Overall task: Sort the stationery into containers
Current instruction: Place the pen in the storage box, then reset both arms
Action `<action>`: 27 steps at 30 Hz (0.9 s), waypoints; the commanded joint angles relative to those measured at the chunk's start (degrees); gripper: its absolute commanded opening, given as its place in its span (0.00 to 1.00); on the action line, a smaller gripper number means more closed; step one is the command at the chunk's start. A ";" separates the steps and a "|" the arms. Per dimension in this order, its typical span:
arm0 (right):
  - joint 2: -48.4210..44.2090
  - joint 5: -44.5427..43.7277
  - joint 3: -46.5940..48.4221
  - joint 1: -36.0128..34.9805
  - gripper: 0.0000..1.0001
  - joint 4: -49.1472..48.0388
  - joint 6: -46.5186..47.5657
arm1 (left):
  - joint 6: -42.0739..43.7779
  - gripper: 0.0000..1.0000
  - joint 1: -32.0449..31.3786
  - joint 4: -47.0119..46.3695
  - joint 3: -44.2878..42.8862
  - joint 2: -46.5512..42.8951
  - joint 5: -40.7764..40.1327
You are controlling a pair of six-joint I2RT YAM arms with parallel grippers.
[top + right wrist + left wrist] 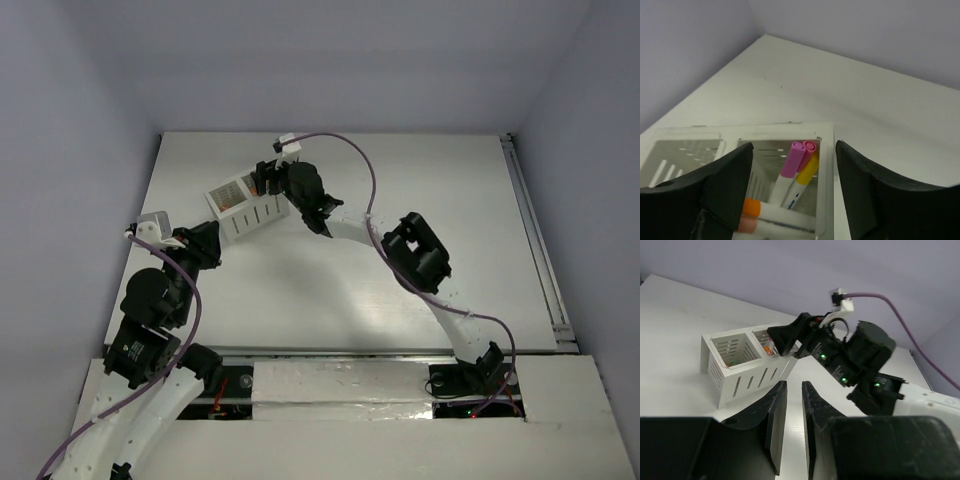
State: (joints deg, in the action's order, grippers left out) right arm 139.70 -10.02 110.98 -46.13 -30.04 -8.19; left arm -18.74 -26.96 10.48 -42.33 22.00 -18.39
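Observation:
The white slatted box (255,215) stands at the table's far left, also in the left wrist view (747,377). My right gripper (265,183) hovers open just above its right compartment, one finger on each side (794,150). Inside lean several white pens: two magenta caps (792,159), a yellow cap (810,169) and orange caps (751,207). Something small and orange (727,363) lies in the other compartment. The mint green piece is not in view. My left gripper (794,386) sits high, near the box's front side, jaws a narrow gap apart with nothing between them.
The right arm's wrist and purple cable (880,297) arch over the box from the right. The table's left edge (150,200) and the grey wall lie close to the box. A metal rail (535,240) runs along the right edge.

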 commanded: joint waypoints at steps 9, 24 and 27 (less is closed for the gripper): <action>-35.61 -2.89 -29.92 -0.37 0.74 -19.26 -0.96 | 0.81 0.23 1.56 -3.10 -0.56 1.91 1.16; -87.29 -29.22 -68.51 -0.37 0.22 -1.54 -4.20 | -0.15 0.77 3.23 -5.38 -3.54 -1.61 3.81; -96.88 -36.53 -72.82 -0.37 0.78 4.17 -6.22 | -2.08 0.81 3.23 -6.35 -5.65 -1.61 4.50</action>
State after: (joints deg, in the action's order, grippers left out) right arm 48.99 -34.41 40.88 -46.22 -31.64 -12.82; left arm -18.98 -24.12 8.73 -43.97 21.10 -15.03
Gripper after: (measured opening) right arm 0.598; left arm 0.806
